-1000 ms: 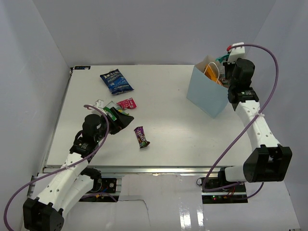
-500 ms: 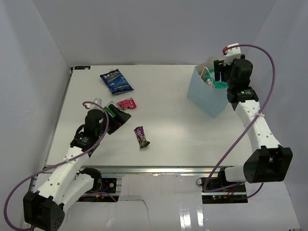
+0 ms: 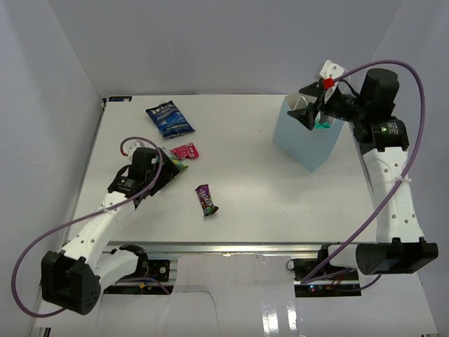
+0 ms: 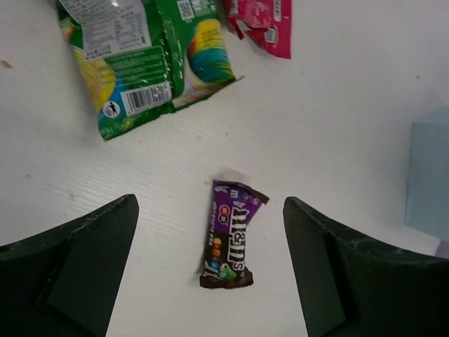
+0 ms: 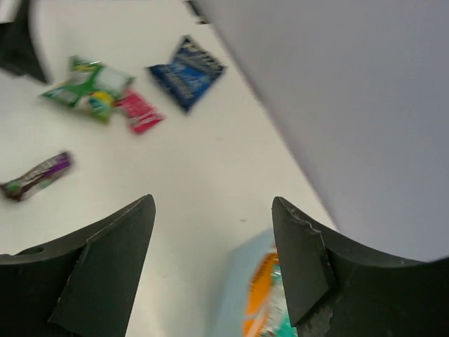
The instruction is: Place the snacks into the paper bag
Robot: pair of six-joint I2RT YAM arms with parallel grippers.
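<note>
Under the right jaws, one paper bag (image 3: pixel 300 144) is holding two snacks (image 5: pixel 254 312); four are lying by the left jaws. Both pairs are gaping, empty, the right having just dropped the teal packet (image 5: pixel 273 326).

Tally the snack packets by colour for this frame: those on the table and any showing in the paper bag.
Dark blue bag: 1, on the table
Green packet: 1, on the table
Pink packet: 1, on the table
Dark purple candy bar: 1, on the table
Orange chip bag: 1, in the paper bag
Teal packet: 1, in the paper bag
Total: 6
</note>
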